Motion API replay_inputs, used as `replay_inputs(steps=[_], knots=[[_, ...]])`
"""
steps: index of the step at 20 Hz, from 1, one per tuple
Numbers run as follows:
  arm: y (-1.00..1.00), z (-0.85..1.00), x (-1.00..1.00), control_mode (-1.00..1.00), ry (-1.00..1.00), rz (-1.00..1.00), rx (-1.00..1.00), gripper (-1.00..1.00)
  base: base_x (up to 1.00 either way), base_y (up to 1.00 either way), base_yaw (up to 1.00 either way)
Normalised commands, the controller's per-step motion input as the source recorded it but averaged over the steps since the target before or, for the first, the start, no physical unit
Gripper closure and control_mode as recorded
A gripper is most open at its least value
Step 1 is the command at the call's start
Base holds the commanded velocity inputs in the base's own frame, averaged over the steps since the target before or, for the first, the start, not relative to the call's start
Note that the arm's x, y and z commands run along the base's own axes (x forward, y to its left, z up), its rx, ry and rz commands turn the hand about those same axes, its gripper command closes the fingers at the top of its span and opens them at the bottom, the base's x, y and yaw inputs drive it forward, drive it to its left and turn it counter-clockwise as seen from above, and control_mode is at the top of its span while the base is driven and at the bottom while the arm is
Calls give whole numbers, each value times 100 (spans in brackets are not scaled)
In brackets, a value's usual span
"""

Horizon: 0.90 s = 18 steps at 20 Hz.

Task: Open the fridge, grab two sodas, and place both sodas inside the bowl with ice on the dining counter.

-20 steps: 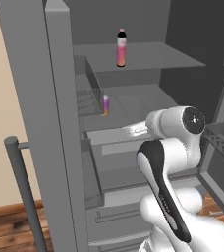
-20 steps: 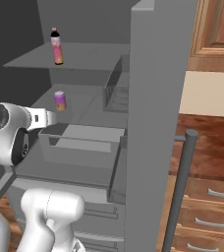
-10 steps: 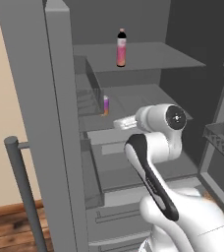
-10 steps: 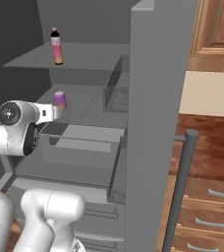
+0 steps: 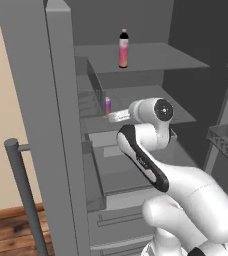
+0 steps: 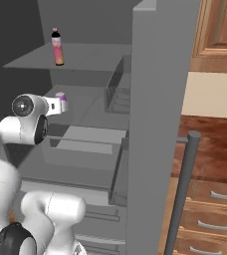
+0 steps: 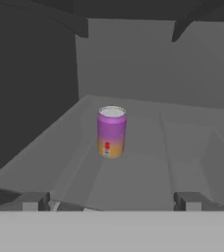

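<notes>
The grey fridge (image 5: pixel 31 75) (image 6: pixel 155 99) stands open. A short purple-pink can (image 7: pixel 111 131) with a yellowish band stands upright on the middle shelf, also seen at the can (image 5: pixel 107 105) (image 6: pixel 61 97). A slim pink bottle (image 5: pixel 123 48) (image 6: pixel 57 47) with a dark cap stands on the shelf above. My gripper (image 7: pixel 112 202) (image 5: pixel 112 117) (image 6: pixel 57 106) reaches in over the middle shelf, a short way from the can and pointing straight at it. Its jaws are open and hold nothing. The bowl with ice and the dining counter are out of view.
A clear drawer (image 5: pixel 116 165) sits under the middle shelf. The open door's bar handle (image 5: pixel 23 190) (image 6: pixel 182 189) stands close to the base. Door bins (image 5: pixel 226 135) hang at the right. Brown wooden drawers (image 6: pixel 210 199) flank the fridge.
The arm has swung its hand further into the fridge, along the middle shelf toward the can. The jaws have stayed open. The can and the bottle have not moved.
</notes>
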Motion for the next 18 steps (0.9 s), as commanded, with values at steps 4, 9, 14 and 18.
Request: replay_inputs(steps=[4, 9, 14, 18], knots=[[3, 0, 58, -100, -2, 0, 2, -100, 0, 0, 0], [10, 0, 54, -100, -1, 0, 2, -100, 0, 0, 0], [16, 0, 45, -100, 0, 0, 0, -100, 0, 0, 0], [18, -2, 38, -100, 0, 0, 0, -100, 0, 0, 0]])
